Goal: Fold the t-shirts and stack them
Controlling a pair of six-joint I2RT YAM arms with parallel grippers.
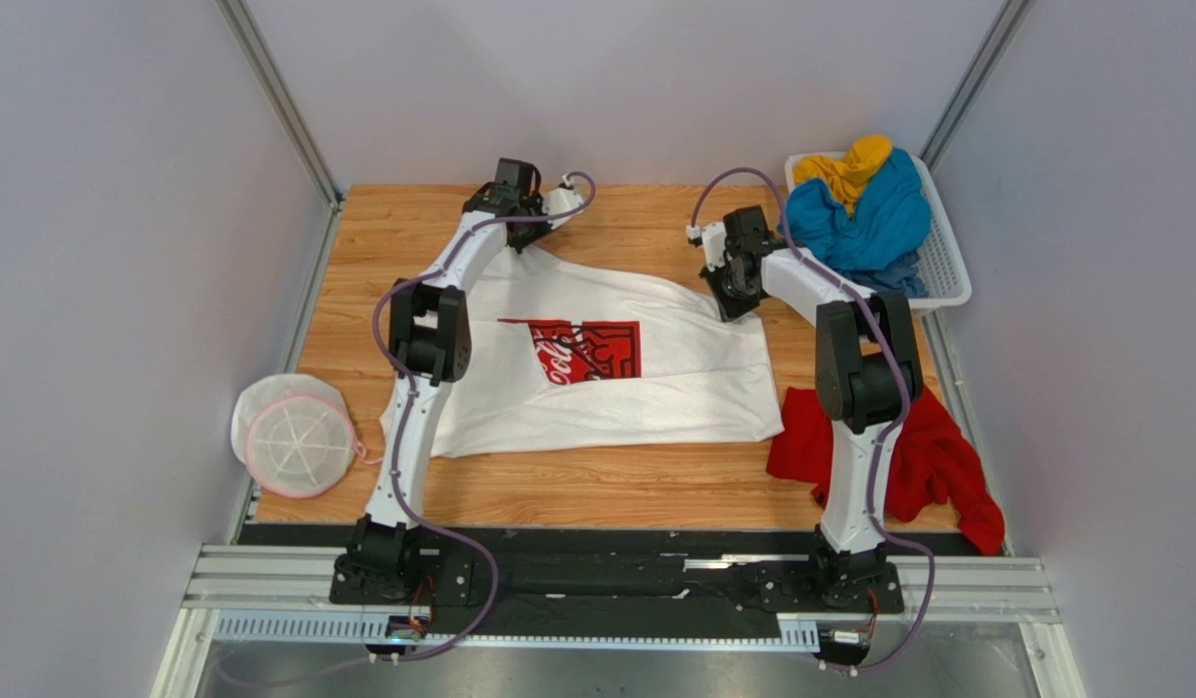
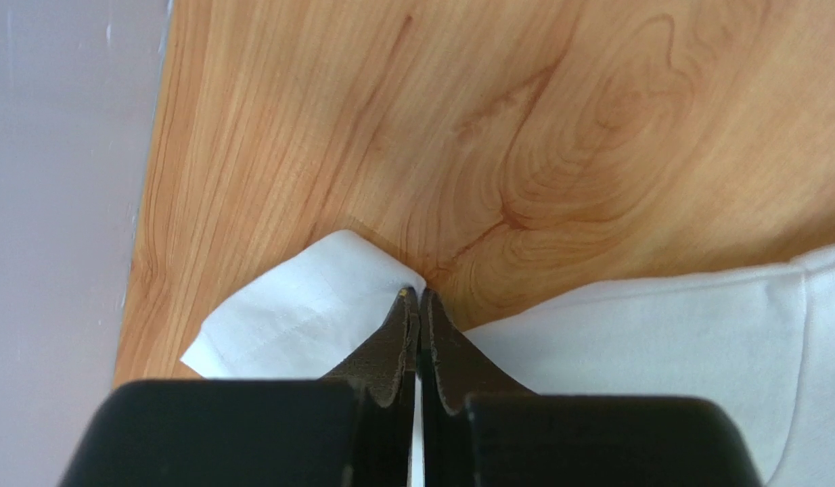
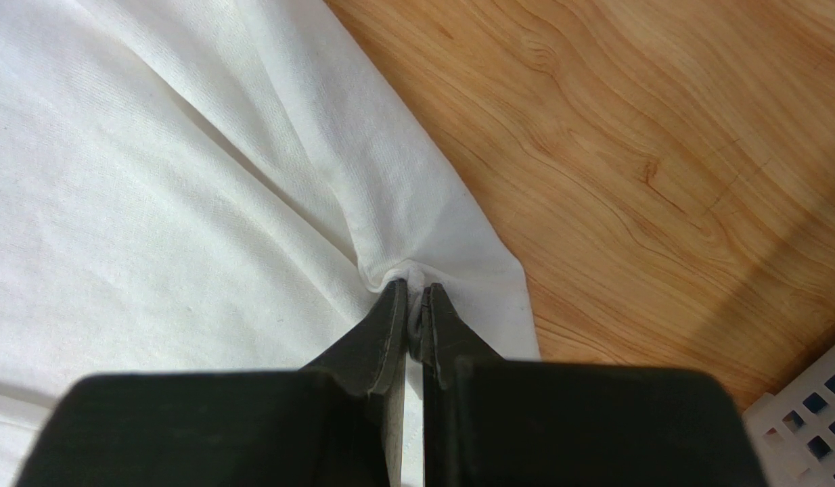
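While both jaws clench seemingly far corners of the large white red-printed cloth t-shirt [image 1: 662,393] flat on the wooden table [image 1: 589,495], nothing's folded; red cloth t-shirt [image 1: 939,451], blue cloth t-shirt [image 1: 866,218], yellow cloth t-shirt [image 1: 849,163] wait.

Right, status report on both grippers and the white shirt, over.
Left gripper shut on white t-shirt edge. Right gripper shut on it too. Nothing in the way.
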